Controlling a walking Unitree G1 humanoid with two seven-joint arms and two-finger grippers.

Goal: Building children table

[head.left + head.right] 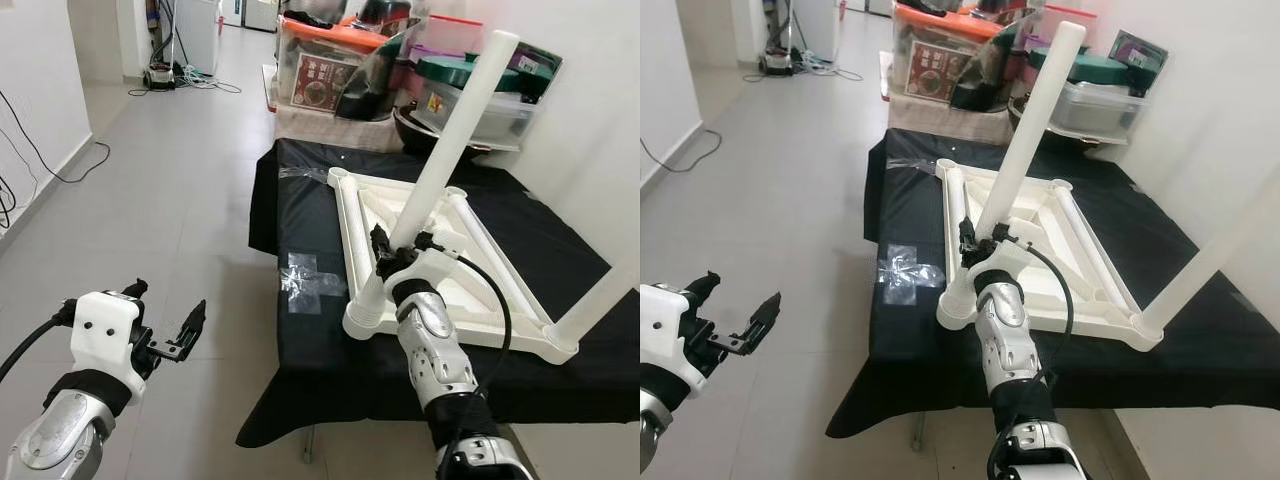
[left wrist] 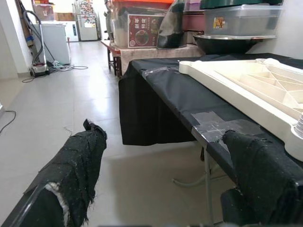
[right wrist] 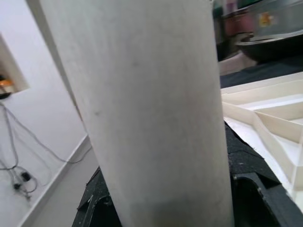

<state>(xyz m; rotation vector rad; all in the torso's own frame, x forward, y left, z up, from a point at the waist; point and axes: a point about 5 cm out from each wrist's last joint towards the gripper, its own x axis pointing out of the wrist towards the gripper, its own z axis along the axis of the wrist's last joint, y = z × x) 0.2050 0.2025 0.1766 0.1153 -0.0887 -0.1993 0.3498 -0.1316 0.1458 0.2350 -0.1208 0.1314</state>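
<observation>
A white plastic table top lies upside down on a black-covered table. My right gripper is shut on a white leg tube. The tube tilts up to the right, its lower end in the near-left corner socket. In the right wrist view the tube sits between the black pads. A second white leg stands slanted in the near-right corner. My left gripper hangs open and holds nothing. It is well above the floor, left of the table, with its fingers apart.
Storage boxes and a dark bowl crowd a bench behind the table. A patch of clear tape marks the cloth near its left edge. Tiled floor stretches out to the left, with cables along the wall.
</observation>
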